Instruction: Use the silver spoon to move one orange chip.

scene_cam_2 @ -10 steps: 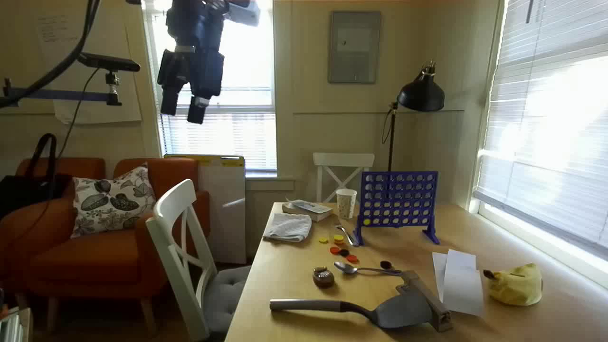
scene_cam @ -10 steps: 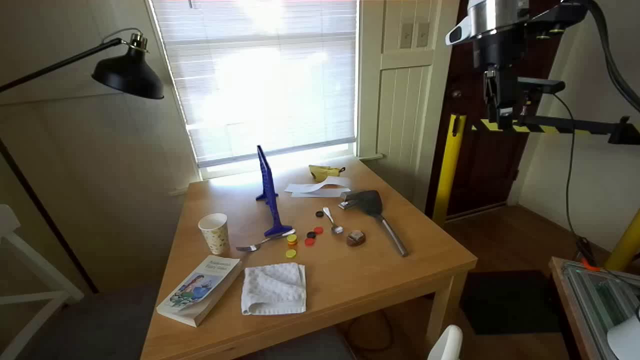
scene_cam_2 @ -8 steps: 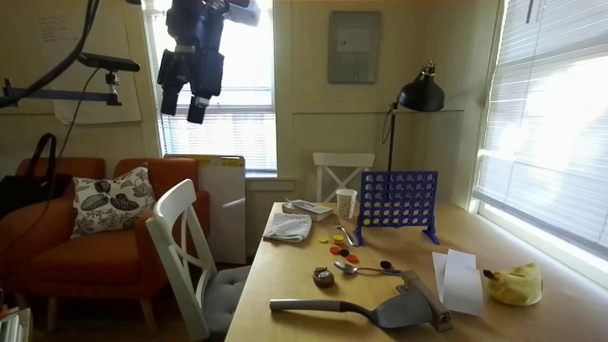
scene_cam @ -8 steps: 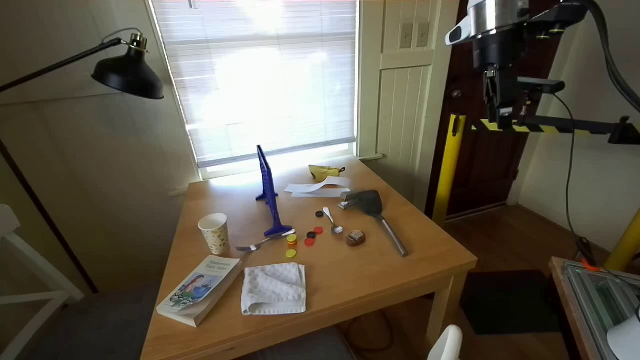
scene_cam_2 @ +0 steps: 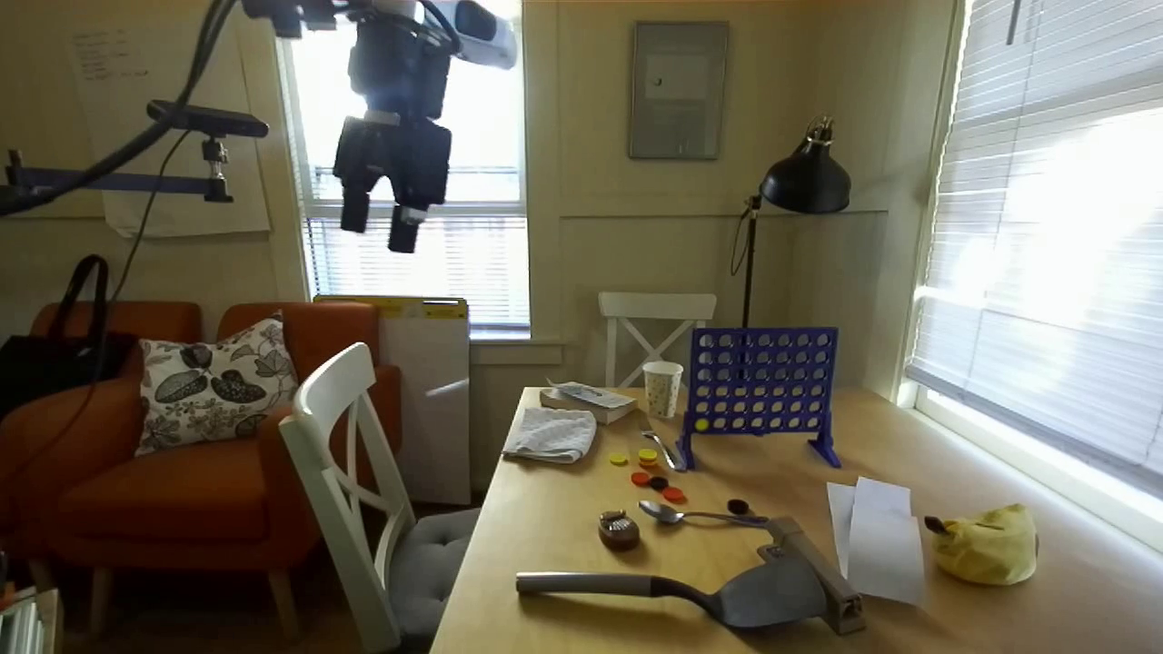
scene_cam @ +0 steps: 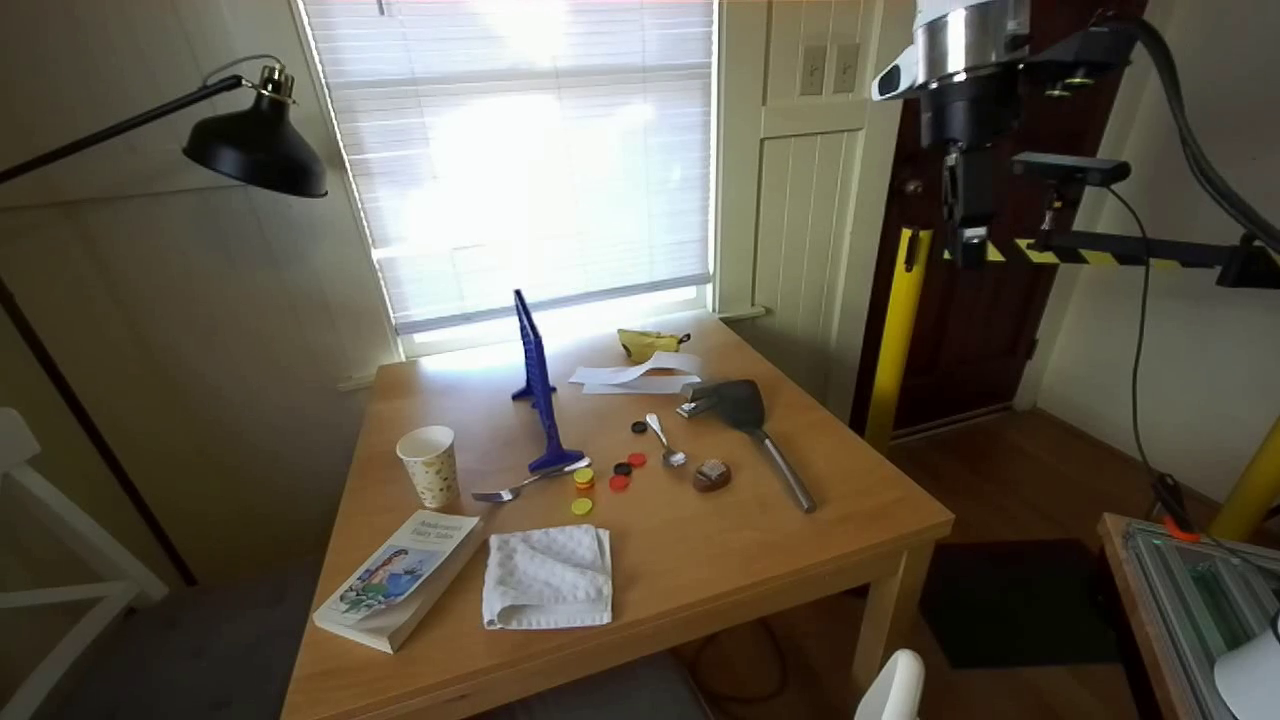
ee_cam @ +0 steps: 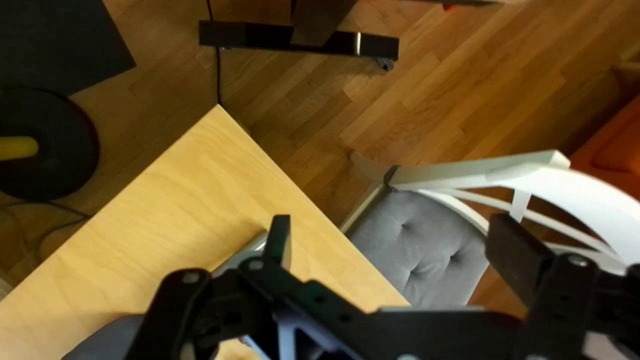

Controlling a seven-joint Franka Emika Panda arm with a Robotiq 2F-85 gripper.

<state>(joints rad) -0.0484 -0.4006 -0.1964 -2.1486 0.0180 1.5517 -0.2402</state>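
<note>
Table: pale wood, one corner seen below me in the wrist view. White chair, grey seat, at the table's edge. Blue game rack upright on the table, one yellow disc in its bottom row. Spatula lying flat, blade overlapping a stapler in both exterior views; contact unclear. White paper sheets near the stapler. My pincer: released, the two fingers well apart, table edge and chair seat visible between them. I hang high, apart from everything on the table. Folded white towel just beside a book, illustrated cover up; paper cup upright near the book's far end. Fork flat, handle end at the rack's foot. Silver spoon flat on the table, handle beside a black chip, bowl between a small brown object, identity unclear to me, and the loose chips. Orange-red chips: two on the table, a second black chip between them; I cannot tell whether they touch or overlap. A third, orange chip, lies beneath a yellow chip; another yellow chip lies just beside.
</note>
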